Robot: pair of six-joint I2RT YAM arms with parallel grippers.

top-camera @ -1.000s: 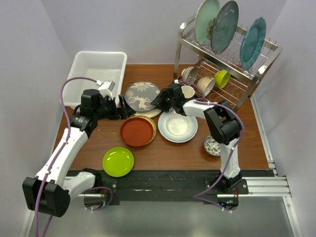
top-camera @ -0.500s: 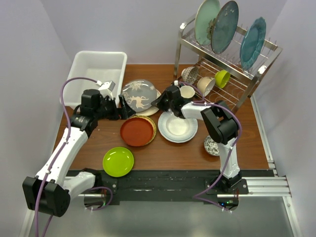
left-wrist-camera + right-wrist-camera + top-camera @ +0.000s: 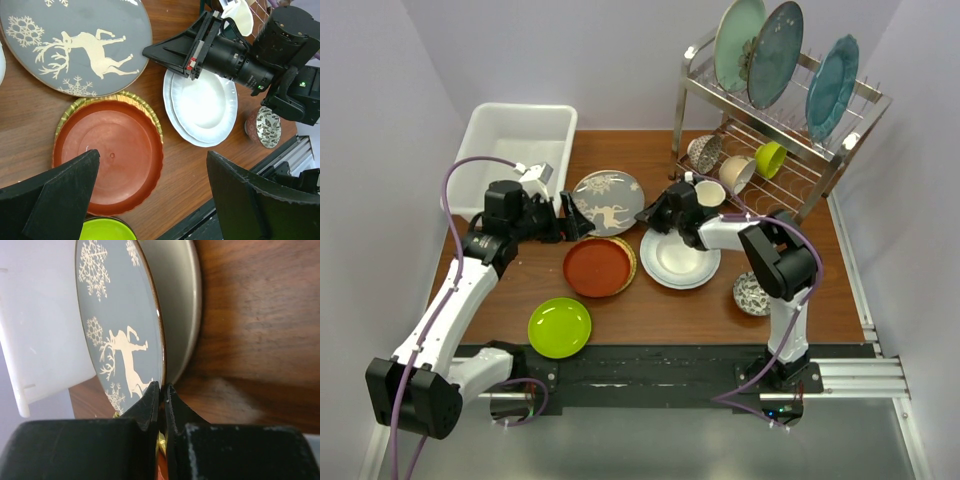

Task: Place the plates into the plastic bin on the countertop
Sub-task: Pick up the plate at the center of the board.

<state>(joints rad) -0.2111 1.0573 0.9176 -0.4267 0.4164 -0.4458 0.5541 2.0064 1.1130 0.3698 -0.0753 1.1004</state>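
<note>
The grey plate with a white deer (image 3: 607,202) lies on the cream plate (image 3: 181,305), right of the white plastic bin (image 3: 520,140). My right gripper (image 3: 643,214) is shut on the grey plate's right rim (image 3: 115,315), low over the countertop (image 3: 670,310). My left gripper (image 3: 572,222) is open and empty above the red-brown plate (image 3: 107,155), which sits on the woven yellow plate (image 3: 136,98). The white plate (image 3: 680,257) lies under the right arm. The lime green plate (image 3: 559,327) is near the front edge.
A steel wire rack (image 3: 840,135) at the back right holds large teal plates (image 3: 760,50), small bowls and a lime bowl (image 3: 770,158). A cream cup (image 3: 708,190) stands behind the right arm. A small patterned bowl (image 3: 751,293) sits at the right.
The grey plate was tilted up off the cream plate and now lies nearly flat on it. The right gripper has drawn slightly right and toward me. The left arm has not moved.
</note>
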